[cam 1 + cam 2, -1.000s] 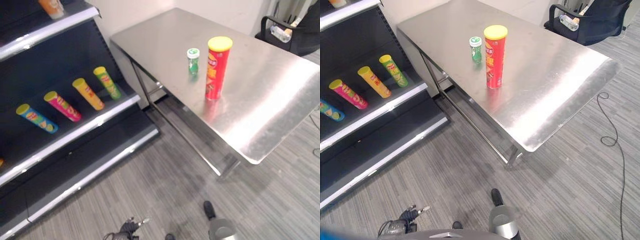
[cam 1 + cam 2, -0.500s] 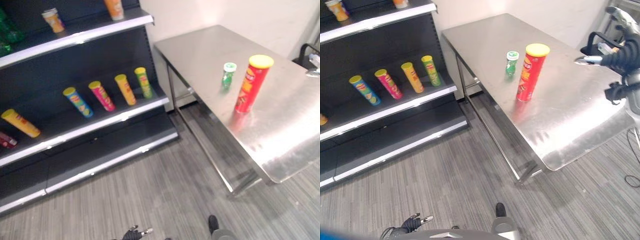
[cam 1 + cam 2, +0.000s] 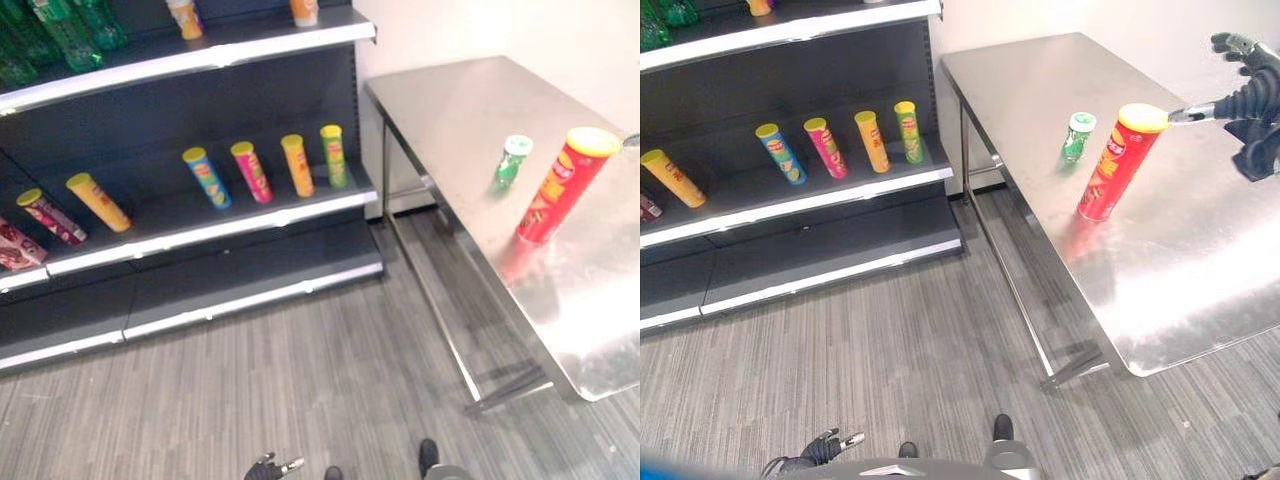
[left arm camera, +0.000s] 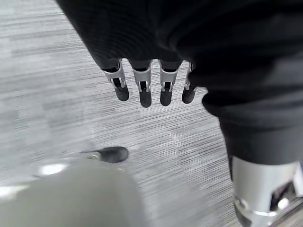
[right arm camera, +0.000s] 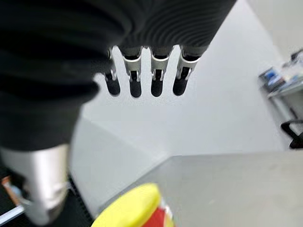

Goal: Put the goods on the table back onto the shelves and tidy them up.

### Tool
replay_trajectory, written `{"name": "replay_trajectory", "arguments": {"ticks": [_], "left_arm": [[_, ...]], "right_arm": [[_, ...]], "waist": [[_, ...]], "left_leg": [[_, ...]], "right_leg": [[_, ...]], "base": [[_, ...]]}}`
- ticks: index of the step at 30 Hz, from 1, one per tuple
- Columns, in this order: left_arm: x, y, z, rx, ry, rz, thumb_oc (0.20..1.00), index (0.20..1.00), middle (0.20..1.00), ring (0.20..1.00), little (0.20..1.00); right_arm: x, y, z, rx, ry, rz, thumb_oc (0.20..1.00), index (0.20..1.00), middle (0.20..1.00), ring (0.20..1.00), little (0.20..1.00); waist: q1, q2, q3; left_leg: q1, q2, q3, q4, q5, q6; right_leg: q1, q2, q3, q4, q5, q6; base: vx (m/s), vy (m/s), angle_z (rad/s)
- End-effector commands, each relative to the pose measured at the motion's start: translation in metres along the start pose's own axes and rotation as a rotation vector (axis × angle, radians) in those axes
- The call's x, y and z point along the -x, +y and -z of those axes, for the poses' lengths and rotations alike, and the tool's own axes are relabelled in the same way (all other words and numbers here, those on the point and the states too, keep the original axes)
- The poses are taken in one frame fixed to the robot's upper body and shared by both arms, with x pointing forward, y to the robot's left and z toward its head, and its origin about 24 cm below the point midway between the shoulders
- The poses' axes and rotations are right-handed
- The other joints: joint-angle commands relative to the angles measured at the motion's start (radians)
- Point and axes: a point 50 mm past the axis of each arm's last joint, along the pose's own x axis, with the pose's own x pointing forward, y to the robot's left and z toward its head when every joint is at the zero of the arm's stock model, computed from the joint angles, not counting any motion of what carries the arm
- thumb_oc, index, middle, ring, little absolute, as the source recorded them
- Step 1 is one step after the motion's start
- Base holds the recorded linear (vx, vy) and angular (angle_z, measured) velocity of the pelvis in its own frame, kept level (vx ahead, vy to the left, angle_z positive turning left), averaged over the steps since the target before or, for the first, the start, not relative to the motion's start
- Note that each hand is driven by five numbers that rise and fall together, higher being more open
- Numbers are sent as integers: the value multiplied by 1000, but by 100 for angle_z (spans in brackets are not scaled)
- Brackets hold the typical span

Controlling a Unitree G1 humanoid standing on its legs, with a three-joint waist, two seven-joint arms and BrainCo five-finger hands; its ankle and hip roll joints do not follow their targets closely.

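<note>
Hovering open right hand [image 3: 1252,110] beside red can [image 3: 1112,165] on table [image 3: 1200,270].

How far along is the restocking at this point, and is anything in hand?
Done: several chip cans already lie on the shelf. In hand: nothing. The right hand is raised with open fingers near the yellow lid of the red chip can, not gripping it; the left hand hangs open above the floor. Left: the red chip can and the small green bottle both stand on the table.
</note>
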Motion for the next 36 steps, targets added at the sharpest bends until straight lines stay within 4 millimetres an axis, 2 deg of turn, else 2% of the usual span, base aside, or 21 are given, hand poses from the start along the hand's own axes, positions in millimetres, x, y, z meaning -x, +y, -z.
{"name": "replay_trajectory", "arguments": {"ticks": [1, 9, 19, 30, 36], "left_arm": [[-1, 24, -10, -41, -23, -55, 1000, 1000, 1000, 1000, 1000], [-1, 25, -10, -49, -30, -35, 1000, 1000, 1000, 1000, 1000], [0, 28, -8, -52, -22, -48, 1000, 1000, 1000, 1000, 1000], [0, 32, -8, -57, -18, -80, 1000, 1000, 1000, 1000, 1000], [0, 34, -6, -72, -6, -93, 1000, 1000, 1000, 1000, 1000]], "right_arm": [[-5, -6, -8, 72, -10, -16, 1000, 1000, 1000, 1000, 1000], [-7, 8, -4, 73, 13, -118, 1000, 1000, 1000, 1000, 1000], [-14, 23, 2, 139, 58, -128, 1000, 1000, 1000, 1000, 1000], [-24, 28, 0, 354, 80, -62, 1000, 1000, 1000, 1000, 1000], [-27, 36, 2, 357, 93, -52, 1000, 1000, 1000, 1000, 1000]], "waist": [[7, -83, -28], [18, -87, -23], [31, -77, -23], [39, -72, -21], [45, -71, -25]], "left_leg": [[-9, 40, 129, 13, 8, -81], [-12, 48, 124, 13, 15, -87], [-13, 42, 117, 13, 14, -84], [-16, 42, 107, 13, 16, -86], [-17, 43, 103, 13, 16, -86]], "right_leg": [[68, 8, 2, 49, -193, 27], [74, 11, -12, 45, -197, 24], [78, 9, -13, 39, -195, 24], [79, 12, -18, 38, -199, 18], [81, 14, -24, 36, -199, 18]], "base": [[8, -52, 0], [1, -25, 2], [0, 0, 0], [1, -15, 3], [0, 0, 0]]}}
